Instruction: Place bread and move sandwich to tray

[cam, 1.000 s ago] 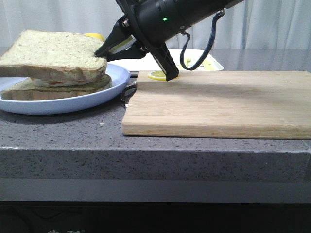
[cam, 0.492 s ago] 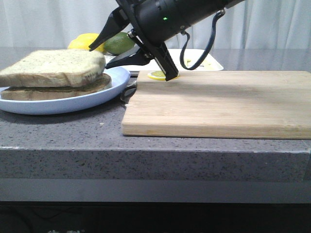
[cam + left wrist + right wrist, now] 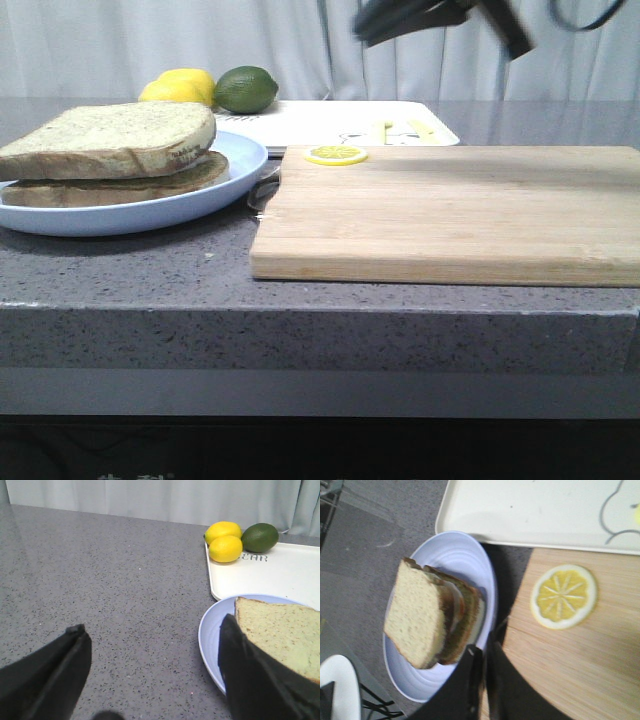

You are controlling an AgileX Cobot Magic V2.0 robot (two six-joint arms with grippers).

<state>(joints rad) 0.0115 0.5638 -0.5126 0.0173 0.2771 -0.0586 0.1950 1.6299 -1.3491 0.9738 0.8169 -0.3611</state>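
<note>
The sandwich [image 3: 110,150] lies on the round light-blue plate [image 3: 150,213] at the left, the thick pale bread slice [image 3: 120,133] on top and white-and-orange egg showing at its side in the right wrist view [image 3: 457,611]. The white tray [image 3: 330,120] lies behind it. My right gripper [image 3: 385,20] is high above the cutting board, blurred, clear of the sandwich; in its wrist view [image 3: 482,652] the jaws are shut and empty. My left gripper [image 3: 150,645] is open and empty over bare counter, one finger [image 3: 250,670] in front of the plate's rim [image 3: 210,645].
A wooden cutting board [image 3: 450,210] fills the right half of the counter, with a lemon slice [image 3: 336,155] at its far left corner. Two lemons [image 3: 180,85] and a lime [image 3: 246,88] sit on the tray's far left end. The counter's front edge is close.
The right gripper let go of the bread slice, which settled flat on the sandwich. It then rose up and to the right, away from the plate, and its jaws closed.
</note>
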